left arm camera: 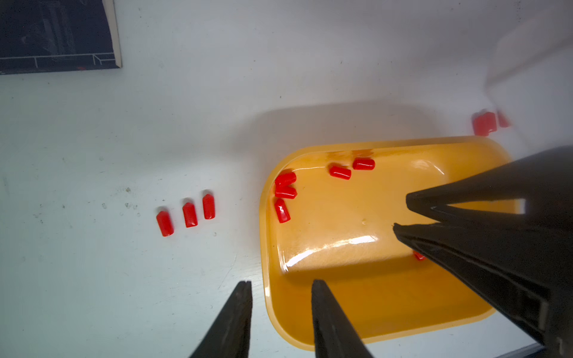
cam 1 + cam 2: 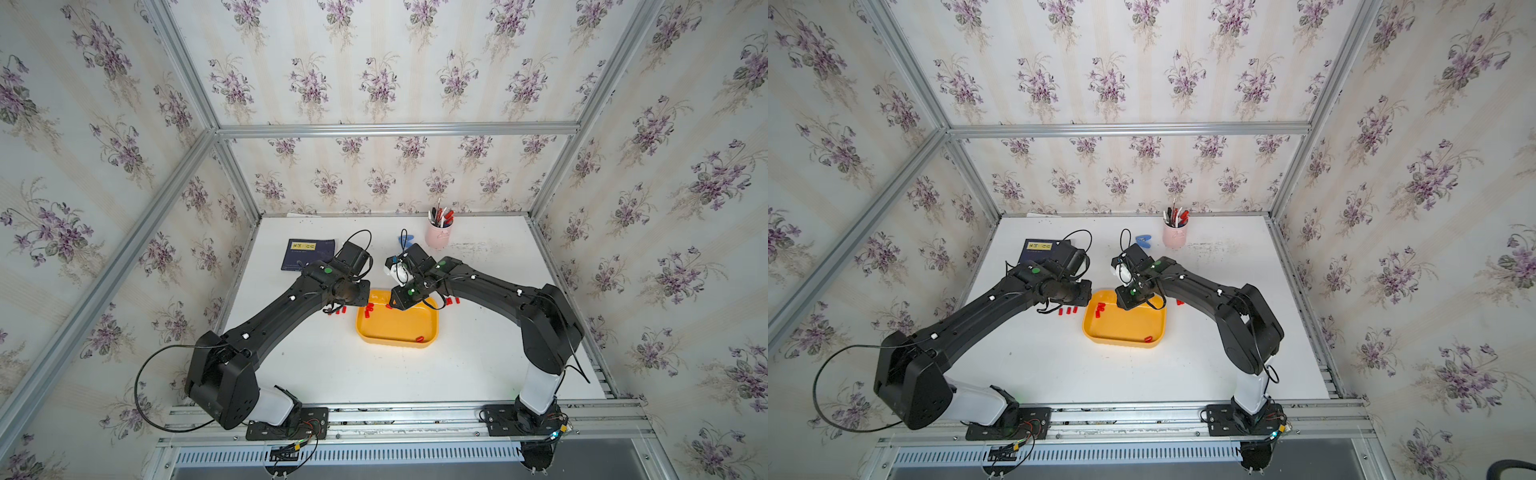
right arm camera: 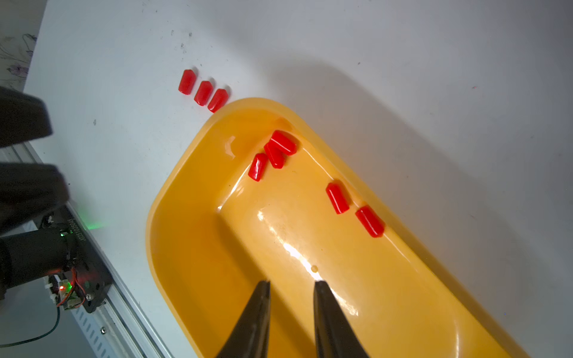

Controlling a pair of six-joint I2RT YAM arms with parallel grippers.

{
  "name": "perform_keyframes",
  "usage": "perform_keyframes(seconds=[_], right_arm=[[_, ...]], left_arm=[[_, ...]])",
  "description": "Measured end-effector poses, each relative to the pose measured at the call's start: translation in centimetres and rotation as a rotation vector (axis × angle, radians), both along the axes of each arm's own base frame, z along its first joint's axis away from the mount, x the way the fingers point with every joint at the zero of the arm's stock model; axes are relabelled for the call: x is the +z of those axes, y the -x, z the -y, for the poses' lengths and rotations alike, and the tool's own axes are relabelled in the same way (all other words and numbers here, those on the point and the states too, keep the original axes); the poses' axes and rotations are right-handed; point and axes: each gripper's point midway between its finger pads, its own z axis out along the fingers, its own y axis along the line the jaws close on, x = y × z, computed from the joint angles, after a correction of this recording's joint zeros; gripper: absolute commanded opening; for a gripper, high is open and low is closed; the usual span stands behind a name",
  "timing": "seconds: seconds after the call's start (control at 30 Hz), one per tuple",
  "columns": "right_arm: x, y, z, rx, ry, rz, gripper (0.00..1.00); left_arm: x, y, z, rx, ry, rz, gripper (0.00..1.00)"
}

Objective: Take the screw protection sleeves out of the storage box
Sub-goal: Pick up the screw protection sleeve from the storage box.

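Right fingers (image 3: 322, 297), narrowly parted and empty, hang over the box (image 3: 173, 248) floor, two sleeves (image 3: 338, 198) ahead along its far wall, long axes roughly lengthwise to them; left fingers (image 1: 324, 303), likewise parted and empty, straddle its rim.

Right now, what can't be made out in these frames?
- Loose sleeves right of the storage box: right arm covers some in the top right view, blurred in the left wrist view.
- One sleeve in the box: left wrist view, mostly behind the right end effector.
- Left end effector: tips hidden under its own wrist in both top views.
- Dark book: label too small to read.
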Motion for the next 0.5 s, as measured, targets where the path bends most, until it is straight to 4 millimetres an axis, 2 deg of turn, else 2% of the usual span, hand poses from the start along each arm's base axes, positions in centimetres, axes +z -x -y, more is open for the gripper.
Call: perform_keyframes(seconds=[0.3, 0.5], right_arm=[[-3.5, -1.1, -0.5, 0.066, 0.125, 0.038, 0.30], [-4.7, -1.7, -1.4, 0.090, 0.163, 0.068, 0.30]], left_arm=[[-0.9, 0.0, -1.2, 0.035, 0.000, -0.005, 0.38], [-1.4, 0.0, -1.2, 0.034, 0.011, -0.012, 0.38]])
